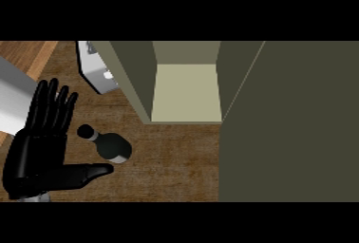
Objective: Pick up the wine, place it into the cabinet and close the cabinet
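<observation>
Down at the left of the head view, the left hand [43, 142] shows its palm with straight fingers pointing up the picture and the thumb stretched out to the right; it grips nothing. Just right of that hand stands the wine [107, 142], a dark bottle seen from above, its small round cap toward the upper left and its wider body below, resting on the brown wooden counter [168, 166]. The thumb tip lies just beside the bottle's lower edge, though whether they touch cannot be told. Above and to the right, the cabinet [186, 90] stands with its pale inner shelf showing between olive walls, and its open door [294, 123] fills the right side as a broad dark panel. Near the upper left, a white and grey object [98, 71] lies on the counter beside the cabinet's left wall. No right hand shows.
</observation>
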